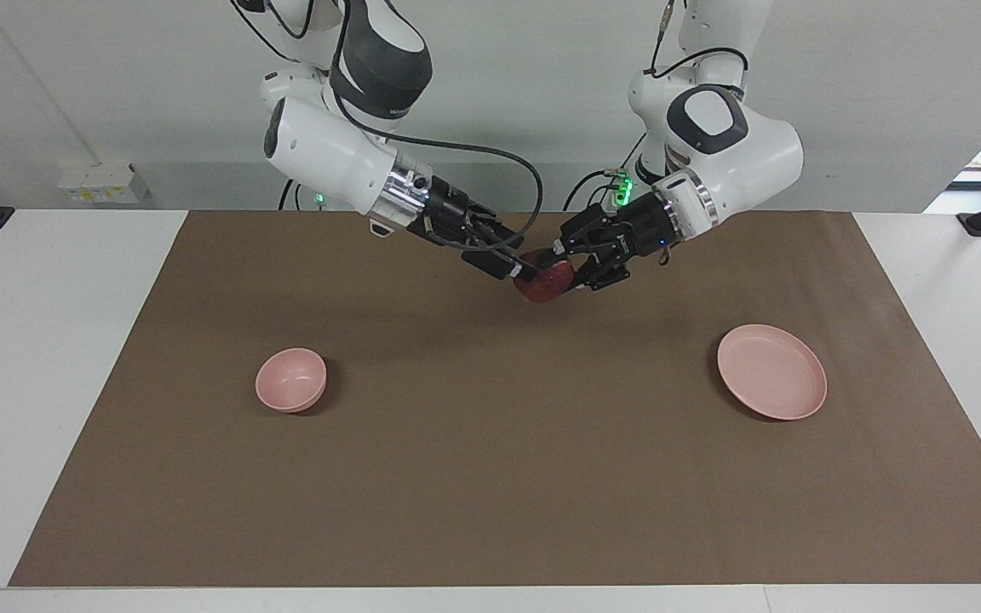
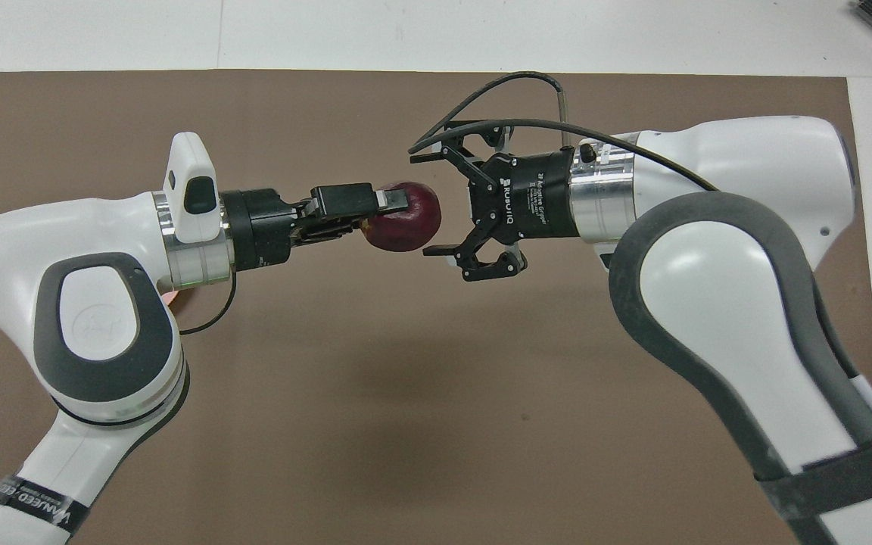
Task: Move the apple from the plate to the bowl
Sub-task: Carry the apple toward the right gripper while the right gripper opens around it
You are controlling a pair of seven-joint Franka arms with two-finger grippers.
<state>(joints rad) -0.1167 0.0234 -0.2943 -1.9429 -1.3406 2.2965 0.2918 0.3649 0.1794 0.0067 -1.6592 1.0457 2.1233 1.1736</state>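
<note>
Where writing can be read, the right gripper (image 2: 430,203) carries white lettering that looks like "ROBOTIQ" on its black body, and the left arm's lower link shows a black band with white print too slanted to read. Both arms meet in the air over the middle of the brown mat (image 1: 490,477), toward the desk edge nearest the robots. Wide bare mat lies between the bowl (image 1: 290,380), toward the right arm's end of the desk, and the plate (image 1: 771,371), toward the left arm's end; both dishes hold nothing. Pinched shut on the apple (image 2: 404,216), the left gripper (image 2: 398,203) holds it aloft over the mat's middle. Spread wide, the right gripper's fingers (image 2: 443,248) flank the apple's free end; whether they touch the fruit cannot be told.
</note>
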